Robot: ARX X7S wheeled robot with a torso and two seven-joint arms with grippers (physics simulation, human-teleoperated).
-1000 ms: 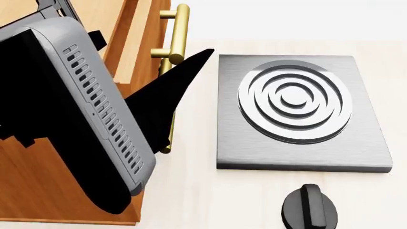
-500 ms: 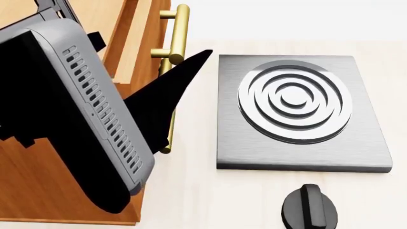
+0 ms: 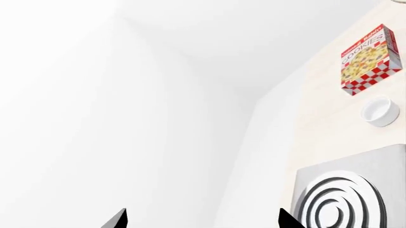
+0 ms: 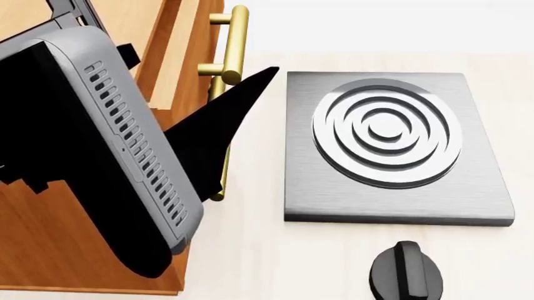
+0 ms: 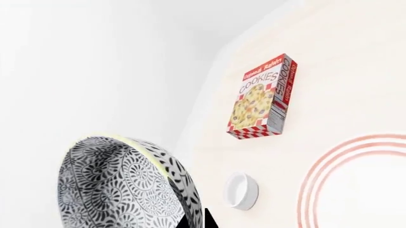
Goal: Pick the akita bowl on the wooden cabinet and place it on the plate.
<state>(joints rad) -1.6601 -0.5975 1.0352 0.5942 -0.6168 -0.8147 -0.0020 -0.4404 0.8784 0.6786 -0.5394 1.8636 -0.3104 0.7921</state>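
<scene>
In the head view the left arm's grey housing (image 4: 109, 144) fills the left of the frame, close against the cabinet (image 4: 50, 244) and its brass handle (image 4: 236, 44); no clear passage shows there; the stove slab (image 4: 392, 150) lies flat at centre right, with pale counter (image 4: 250, 250) bare around it; a black knob (image 4: 409, 270) stands up at the lower edge. In the right wrist view the bowl (image 5: 120, 185) blocks the lower left; beyond it the cookie box (image 5: 263, 97) and white cup (image 5: 241, 191) stand apart from each other, the plate (image 5: 362, 185) lying bare at lower right.
</scene>
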